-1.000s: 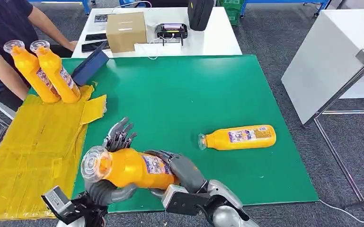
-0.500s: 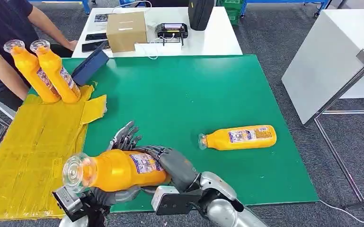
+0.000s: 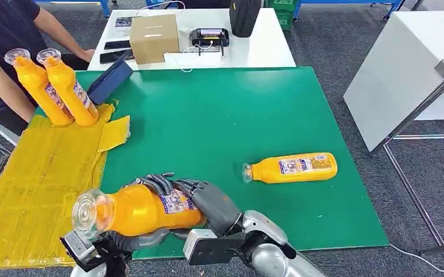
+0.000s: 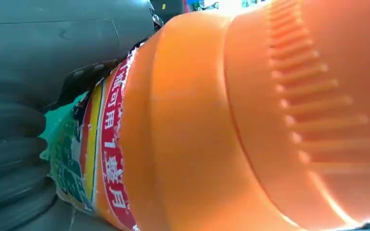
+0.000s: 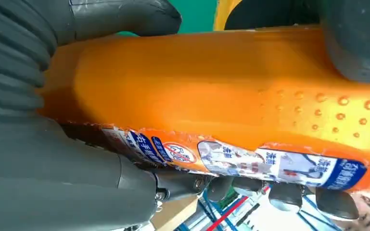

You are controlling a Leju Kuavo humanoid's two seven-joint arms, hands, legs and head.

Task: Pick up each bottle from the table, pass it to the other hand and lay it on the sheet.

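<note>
Item: orange plastic bottle w/ clear cap [image 3: 141, 209], mid-handover; left hand [image 3: 150, 186], spread a sec ago, now wraps it. Right hand [image 3: 211, 202] also on the base — release to the left hand is starting.

Held bottle [image 3: 141, 209]: glossy orange plastic, smooth, with raised ribs and dimples on the body; printed paper-like label, edges torn; clear plastic cap. Bottle lying on the table [image 3: 291, 167]: same glossy plastic, same kind of label. Table [image 3: 231, 115]: matt green covering, smooth. Sheet [image 3: 40, 179]: yellow, creased, faintly shiny. Left hand [image 3: 144, 228] and right hand [image 3: 211, 202]: grey, matt, rubbery ribbed covers; fingers [image 5: 125, 17] dark, semi-gloss. Cardboard box [image 3: 153, 37]: matt brown. Floor [image 3: 346, 34]: grey, rough carpet texture.
</note>
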